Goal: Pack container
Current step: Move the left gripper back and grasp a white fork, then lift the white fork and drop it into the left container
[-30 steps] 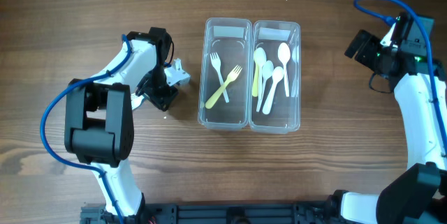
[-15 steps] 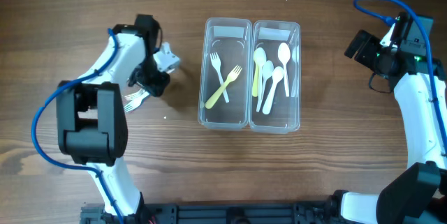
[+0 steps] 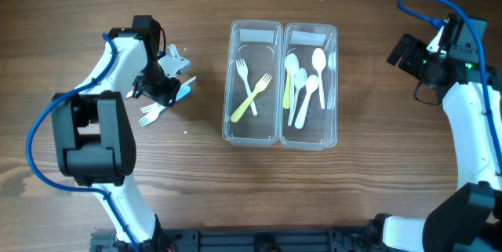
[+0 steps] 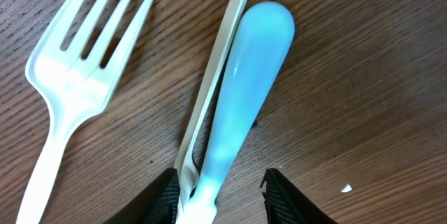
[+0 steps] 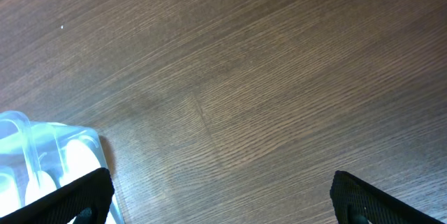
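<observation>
The container [image 3: 256, 27] is a clear twin tray at the table's middle. Its left tub holds a white fork [image 3: 243, 73] crossed with a yellow fork [image 3: 251, 101]. Its right tub holds several spoons [image 3: 306, 87]. Left of it on the table lie a white fork [image 3: 147, 113], a light blue utensil [image 3: 185, 93] and a thin white handle [image 4: 216, 77]. My left gripper [image 3: 166, 93] is low over them and open. In the left wrist view its jaws [image 4: 223, 199] straddle the blue handle [image 4: 248, 77] and the white handle, with the fork [image 4: 77, 77] to the left. My right gripper [image 3: 404, 50] is open and empty, right of the container.
The right wrist view shows bare wood between the wide jaws [image 5: 216, 196] and one corner of the container [image 5: 42, 147] at lower left. A blue cable [image 3: 427, 5] loops above the right arm. A small white speck [image 4: 344, 189] lies on the wood.
My left arm has swung left and away from the container, uncovering the white fork and the blue utensil on the table. The right arm has not moved.
</observation>
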Motion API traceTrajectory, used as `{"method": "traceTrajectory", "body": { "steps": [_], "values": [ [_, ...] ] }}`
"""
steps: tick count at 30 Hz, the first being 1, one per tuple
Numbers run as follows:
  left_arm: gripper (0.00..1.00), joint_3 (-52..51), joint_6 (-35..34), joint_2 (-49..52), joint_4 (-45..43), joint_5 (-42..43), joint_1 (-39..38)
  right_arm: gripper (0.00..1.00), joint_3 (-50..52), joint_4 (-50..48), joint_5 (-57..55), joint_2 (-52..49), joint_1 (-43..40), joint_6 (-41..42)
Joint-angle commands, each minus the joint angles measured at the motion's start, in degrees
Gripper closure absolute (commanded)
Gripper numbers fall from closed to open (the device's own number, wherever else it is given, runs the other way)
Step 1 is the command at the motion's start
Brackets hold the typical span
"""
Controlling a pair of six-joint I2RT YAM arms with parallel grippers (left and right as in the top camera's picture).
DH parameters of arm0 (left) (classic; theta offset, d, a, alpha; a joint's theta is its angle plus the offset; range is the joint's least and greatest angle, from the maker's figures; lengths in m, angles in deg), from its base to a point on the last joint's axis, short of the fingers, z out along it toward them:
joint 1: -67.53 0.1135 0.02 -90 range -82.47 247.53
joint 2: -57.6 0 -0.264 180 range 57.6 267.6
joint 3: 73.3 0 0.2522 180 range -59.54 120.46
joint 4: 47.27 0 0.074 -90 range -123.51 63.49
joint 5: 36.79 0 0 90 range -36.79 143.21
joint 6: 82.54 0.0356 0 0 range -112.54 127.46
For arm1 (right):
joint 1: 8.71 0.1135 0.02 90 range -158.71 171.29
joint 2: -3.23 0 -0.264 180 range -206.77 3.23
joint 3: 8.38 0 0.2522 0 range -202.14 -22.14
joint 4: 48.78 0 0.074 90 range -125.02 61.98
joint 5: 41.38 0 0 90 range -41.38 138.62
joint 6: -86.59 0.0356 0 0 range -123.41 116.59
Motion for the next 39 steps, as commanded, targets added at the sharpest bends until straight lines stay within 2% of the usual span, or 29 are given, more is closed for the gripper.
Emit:
{"method": "traceTrajectory", "body": {
  "steps": [1, 6, 12, 16, 19, 26, 32, 39],
  "values": [
    [0.56, 1.0, -0.1, -3.4, 0.1, 1.6, -1.5, 0.0, -0.3, -0.3, 0.5, -0.8, 0.0, 0.1],
    [0.5, 0.9, -0.1, -3.5, 0.5, 1.6, -3.5, 0.0, -0.3, -0.3, 0.4, -0.8, 0.0, 0.1],
    [0.49, -0.2, -0.1, -3.3, -0.7, 1.6, -2.2, 0.0, -0.3, -0.1, 0.5, -0.8, 0.0, 0.2],
    [0.44, -1.7, -0.1, -3.1, -2.8, 1.7, -1.9, 0.0, -0.3, 0.0, 0.5, -0.8, 0.0, 0.2],
    [0.48, -1.9, -0.1, -3.0, -2.4, 1.9, -2.0, 0.0, -0.3, 0.2, 0.5, -0.8, 0.0, 0.2],
    [0.49, -2.1, -0.1, -2.9, -1.4, 2.9, -2.2, 0.0, -0.3, 0.3, 0.5, -0.8, 0.0, 0.2],
    [0.48, -7.5, -0.1, -2.9, -6.0, 4.0, -2.2, 0.0, -0.3, 0.3, 0.5, -0.8, 0.0, 0.2],
    [0.49, -9.2, -0.1, -2.9, -8.8, 4.0, -2.1, 0.0, -0.3, 0.4, 0.5, -0.8, 0.0, 0.2]
  ]
}}
